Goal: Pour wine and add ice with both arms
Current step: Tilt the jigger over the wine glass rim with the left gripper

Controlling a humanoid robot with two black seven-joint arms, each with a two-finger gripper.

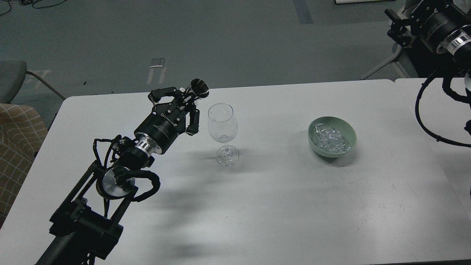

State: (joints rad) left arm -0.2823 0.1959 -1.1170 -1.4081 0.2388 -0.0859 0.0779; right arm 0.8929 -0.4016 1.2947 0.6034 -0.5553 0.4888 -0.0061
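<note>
Left arm (pixel 110 176), ice (pixel 331 140) well right

From my seat, the desk (pixel 279 206) lies bare between the wine glass (pixel 222 129) and the green bowl (pixel 332 137), well apart. My left pincer (pixel 184 110), holding a dark cup (pixel 198 89), crowds the glass's left side.

White counter (pixel 279 206) with a second white counter (pixel 434 110) butted against its right edge. Grey floor (pixel 220 36) behind, bearing pale tape marks (pixel 157 70). Grey chair (pixel 14 79) at far left, beside a tan checked cushion (pixel 18 136).
</note>
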